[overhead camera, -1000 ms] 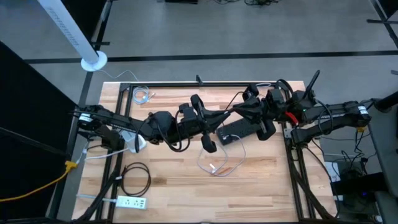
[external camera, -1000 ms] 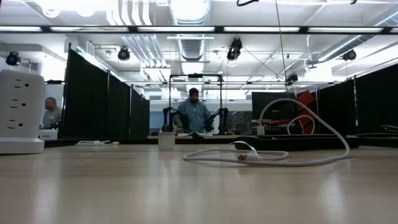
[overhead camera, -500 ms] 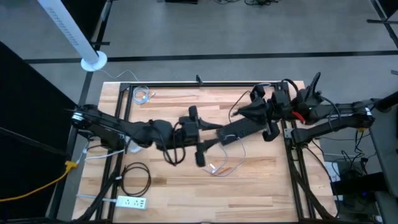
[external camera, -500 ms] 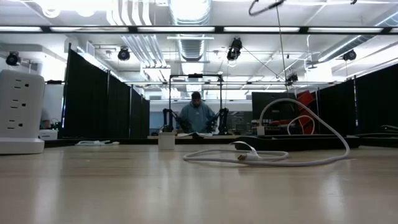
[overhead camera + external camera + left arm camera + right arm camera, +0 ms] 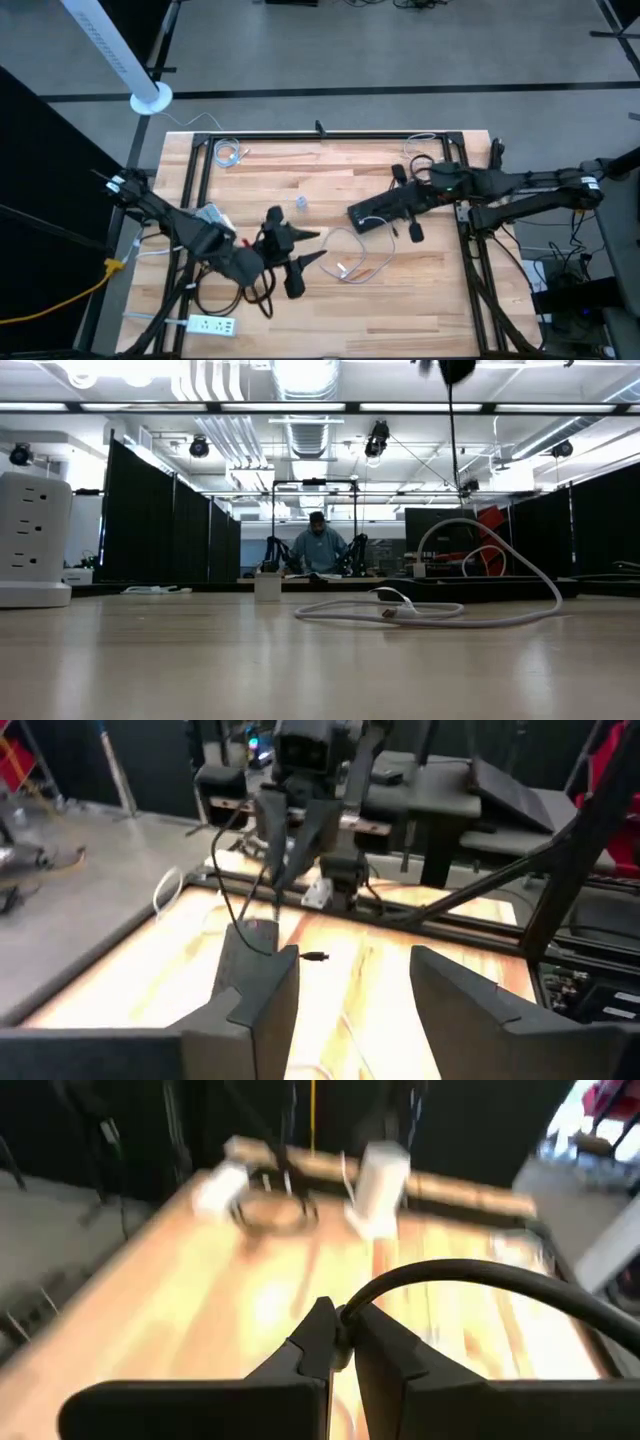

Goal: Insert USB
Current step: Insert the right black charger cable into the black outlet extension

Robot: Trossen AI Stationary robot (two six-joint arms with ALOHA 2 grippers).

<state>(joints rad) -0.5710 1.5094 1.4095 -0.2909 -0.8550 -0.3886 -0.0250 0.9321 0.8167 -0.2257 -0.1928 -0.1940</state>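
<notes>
With the right gripper pinching the black cable above the black hub and the left gripper spread near the table's front, insertion seems pending: next, align plug to port.

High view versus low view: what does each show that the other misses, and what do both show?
Only the high view: the open left gripper, the right gripper and a flat white power strip. Only the low view: a person in the room behind. Both: the looped white cable on the wooden table.
</notes>
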